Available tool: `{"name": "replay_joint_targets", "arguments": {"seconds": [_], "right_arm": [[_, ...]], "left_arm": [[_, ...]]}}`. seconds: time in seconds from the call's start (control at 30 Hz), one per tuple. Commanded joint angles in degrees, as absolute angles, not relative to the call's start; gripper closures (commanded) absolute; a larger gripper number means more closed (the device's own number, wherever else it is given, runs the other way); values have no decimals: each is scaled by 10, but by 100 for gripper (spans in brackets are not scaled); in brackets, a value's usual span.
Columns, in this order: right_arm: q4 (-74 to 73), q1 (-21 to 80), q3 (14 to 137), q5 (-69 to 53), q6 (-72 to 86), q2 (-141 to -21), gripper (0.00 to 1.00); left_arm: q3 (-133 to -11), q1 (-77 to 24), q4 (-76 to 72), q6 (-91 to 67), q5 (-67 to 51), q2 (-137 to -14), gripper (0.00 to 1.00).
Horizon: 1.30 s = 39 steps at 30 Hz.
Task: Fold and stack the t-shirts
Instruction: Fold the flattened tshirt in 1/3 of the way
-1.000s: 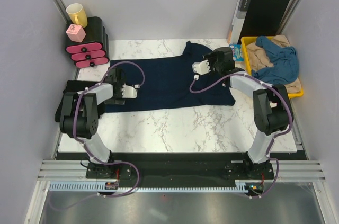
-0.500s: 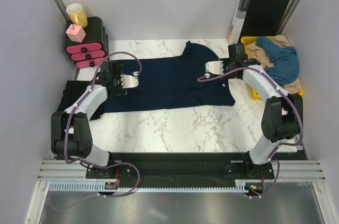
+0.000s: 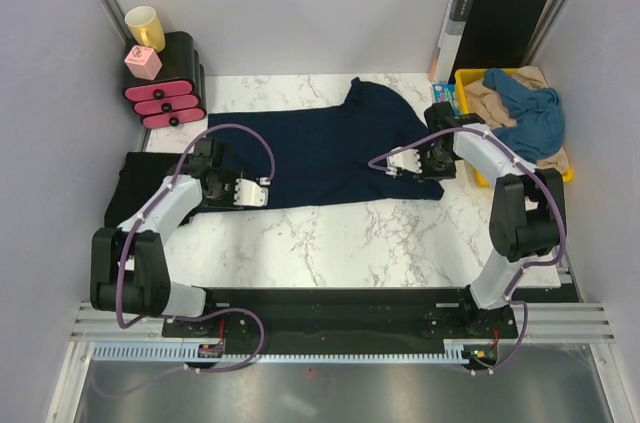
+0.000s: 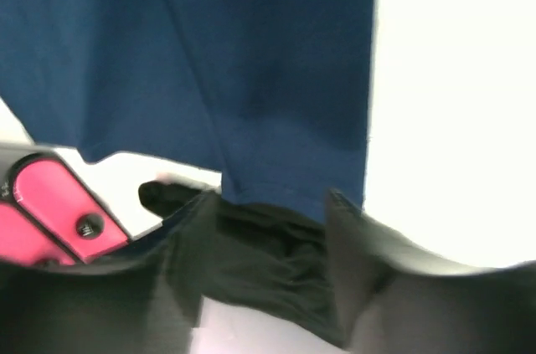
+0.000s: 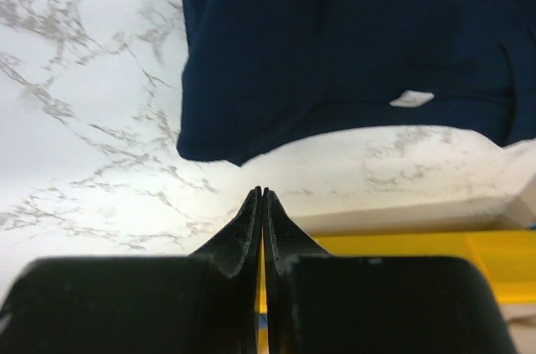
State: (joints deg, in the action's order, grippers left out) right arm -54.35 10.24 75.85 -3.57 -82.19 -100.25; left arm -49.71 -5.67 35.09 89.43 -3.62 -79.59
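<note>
A large dark navy t-shirt (image 3: 320, 148) lies spread flat across the marble table (image 3: 330, 233). A folded black t-shirt (image 3: 125, 188) lies at its left end. In the left wrist view the navy hem (image 4: 276, 78) meets the black cloth (image 4: 268, 262). My left gripper (image 3: 258, 189) hovers at the navy shirt's near left corner. Its blurred fingers (image 4: 188, 241) stand apart, with both cloths showing in the gap. My right gripper (image 3: 396, 165) is over the shirt's near right part. It (image 5: 262, 193) is shut on nothing, just off the navy corner (image 5: 209, 149) above bare marble.
A yellow tray (image 3: 562, 175) at the right edge holds a beige (image 3: 492, 103) and a medium-blue t-shirt (image 3: 530, 113). A black orange-edged folder (image 3: 495, 28) stands behind it. Pink drawers (image 3: 165, 93) with a yellow mug (image 3: 145, 25) sit back left.
The right gripper moved from the shirt's far side toward its near hem. The right gripper's jaws closed fully and the left gripper's jaws narrowed. The shirt has not moved.
</note>
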Motion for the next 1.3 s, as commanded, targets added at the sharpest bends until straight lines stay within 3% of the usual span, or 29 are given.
{"name": "replay_joint_targets", "arguments": {"seconds": [0.0,0.1,0.83,1.27], "right_arm": [[-576,112,783,-90,-798,-1025,95],[-578,126,801,-93,-786,-1041,95],[-552,140,802,-80,-747,-1145,97],[-488,59,701,21,-834,-1103,97]], "left_arm": [[-512,-64,383,915,-70,-815,72],[-526,-68,382,908,-48,-854,98],[-570,-71,396,908,-6,-961,98],[-522,-58,375,939,22,-991,98]]}}
